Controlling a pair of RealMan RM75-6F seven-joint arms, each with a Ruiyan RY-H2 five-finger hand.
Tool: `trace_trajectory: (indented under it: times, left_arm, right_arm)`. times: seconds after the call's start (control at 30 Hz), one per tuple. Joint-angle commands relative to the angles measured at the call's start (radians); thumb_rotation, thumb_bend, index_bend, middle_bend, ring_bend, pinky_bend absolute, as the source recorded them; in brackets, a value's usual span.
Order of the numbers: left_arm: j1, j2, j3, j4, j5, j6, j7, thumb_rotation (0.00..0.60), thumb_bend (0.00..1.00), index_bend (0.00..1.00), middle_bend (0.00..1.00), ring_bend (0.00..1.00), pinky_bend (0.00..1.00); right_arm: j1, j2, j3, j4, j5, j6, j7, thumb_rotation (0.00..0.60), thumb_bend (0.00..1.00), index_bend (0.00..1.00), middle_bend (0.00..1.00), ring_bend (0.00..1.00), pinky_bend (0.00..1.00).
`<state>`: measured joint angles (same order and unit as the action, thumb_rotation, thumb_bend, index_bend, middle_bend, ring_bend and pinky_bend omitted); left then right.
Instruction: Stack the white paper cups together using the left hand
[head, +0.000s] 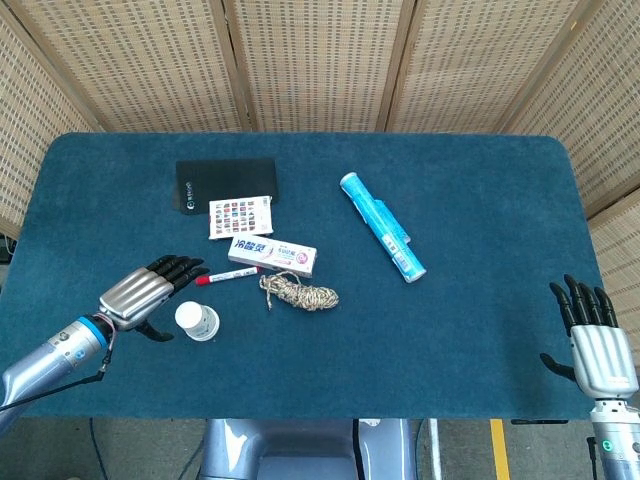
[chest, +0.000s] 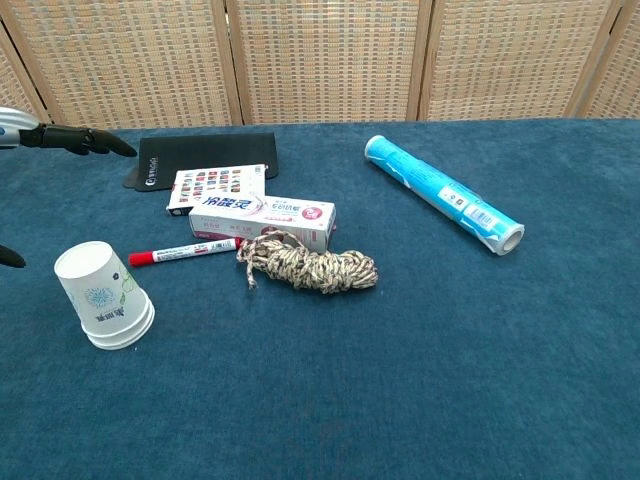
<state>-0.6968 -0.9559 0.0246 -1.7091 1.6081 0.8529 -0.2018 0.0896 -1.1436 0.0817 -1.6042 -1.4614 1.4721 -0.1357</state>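
Note:
Two white paper cups (head: 196, 321) (chest: 104, 298) stand upside down, nested one over the other, on the blue table near its front left. My left hand (head: 143, 292) hovers just left of the stack with its fingers stretched out and apart, holding nothing. In the chest view only its dark fingers and some of its silver back show at the left edge, above the cups. My right hand (head: 595, 336) rests open at the table's front right corner, far from the cups.
Beside the cups lie a red marker (head: 227, 277), a coil of rope (head: 299, 293) and a toothpaste box (head: 272, 256). A card box (head: 240, 216) and a black wallet (head: 225, 185) lie further back. A blue roll (head: 381, 240) lies right of centre.

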Motion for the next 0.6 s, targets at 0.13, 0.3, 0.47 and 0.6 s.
trace_trajectory:
  times: [0.13, 0.3, 0.47, 0.6]
  left_arm:
    - [0.085, 0.024, -0.008, 0.021, -0.022, 0.150, 0.010, 0.600, 0.00, 0.00, 0.00, 0.00, 0.00]
    - [0.307, -0.078, -0.057, 0.020, -0.259, 0.464, 0.287, 0.600, 0.00, 0.00, 0.00, 0.00, 0.00]
    - [0.438, -0.150, -0.058, 0.028, -0.323, 0.627, 0.290, 0.600, 0.00, 0.00, 0.00, 0.00, 0.00]
    - [0.499, -0.155, -0.030, 0.036, -0.286, 0.688, 0.270, 0.600, 0.00, 0.00, 0.00, 0.00, 0.00]
  right_arm:
    - [-0.001, 0.001, 0.000, 0.000, -0.002, 0.001, 0.003, 0.600, 0.00, 0.01, 0.00, 0.00, 0.00]
    - [0.001, -0.001, -0.002, 0.002, -0.004, -0.001, -0.001, 0.600, 0.00, 0.01, 0.00, 0.00, 0.00]
    - [0.001, -0.006, -0.004, 0.009, -0.010, 0.002, -0.003, 0.600, 0.00, 0.01, 0.00, 0.00, 0.00]
    - [0.001, -0.006, -0.006, 0.009, -0.018, 0.005, -0.001, 0.600, 0.00, 0.01, 0.00, 0.00, 0.00]
